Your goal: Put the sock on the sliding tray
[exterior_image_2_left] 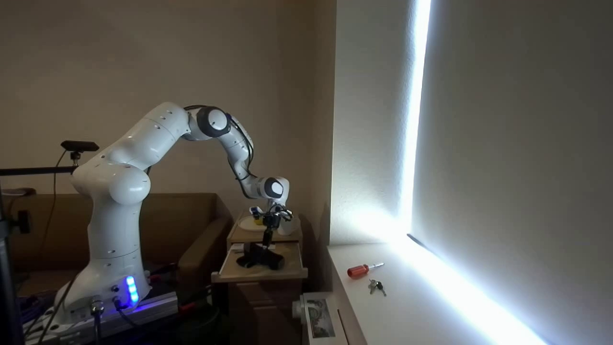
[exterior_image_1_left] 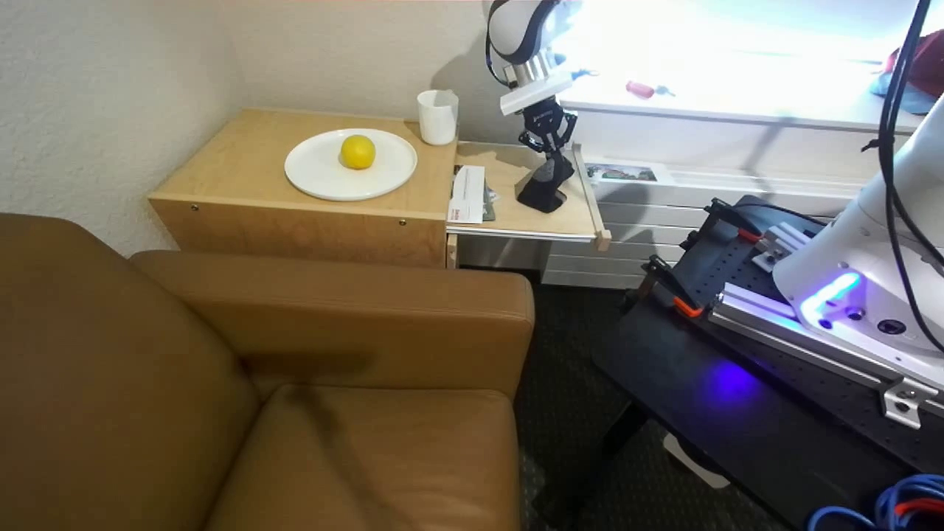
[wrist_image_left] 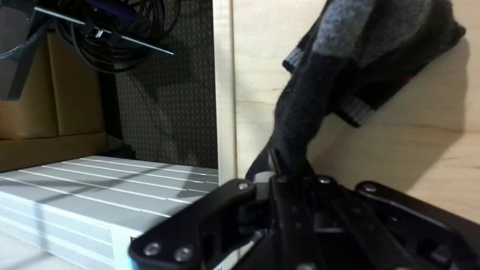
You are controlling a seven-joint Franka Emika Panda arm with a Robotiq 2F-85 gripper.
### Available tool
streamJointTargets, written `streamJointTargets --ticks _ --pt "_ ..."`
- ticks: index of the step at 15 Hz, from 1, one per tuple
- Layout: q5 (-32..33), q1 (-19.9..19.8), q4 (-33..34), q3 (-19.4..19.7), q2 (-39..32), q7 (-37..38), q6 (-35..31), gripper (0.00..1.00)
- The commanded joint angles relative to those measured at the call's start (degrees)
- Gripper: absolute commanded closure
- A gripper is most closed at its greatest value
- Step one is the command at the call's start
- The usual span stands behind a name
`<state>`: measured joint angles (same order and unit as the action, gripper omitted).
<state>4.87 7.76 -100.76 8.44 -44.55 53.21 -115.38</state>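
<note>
Past the tabletop's [exterior_image_1_left: 243, 162] robot-side edge, the sock [exterior_image_1_left: 544, 187] seems laid on the sliding tray [exterior_image_1_left: 498, 158], the closed gripper [exterior_image_1_left: 553, 152] pinching it, release likely left.

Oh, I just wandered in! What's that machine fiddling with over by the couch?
A white robot arm is placing a dark sock on the wooden sliding tray jutting from a cabinet. Its gripper looks closed on part of the sock; the rest appears to lie on the tray, so letting go seems the remaining step. On the cabinet, a yellow round object sits on a white plate, near a white mug.
</note>
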Motion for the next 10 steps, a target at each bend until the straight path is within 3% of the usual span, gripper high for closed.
streamJointTargets --ticks 1,6,10 --pt "-1.0 -0.5 0.3 -0.5 0.1 0.2 0.7 0.62" --pt "-3.9 -2.1 -3.4 -1.8 7.8 -4.3 0.6 0.27" --pt "1.6 -1.8 -8.7 -1.2 19.5 -13.6 6.4 0.01"
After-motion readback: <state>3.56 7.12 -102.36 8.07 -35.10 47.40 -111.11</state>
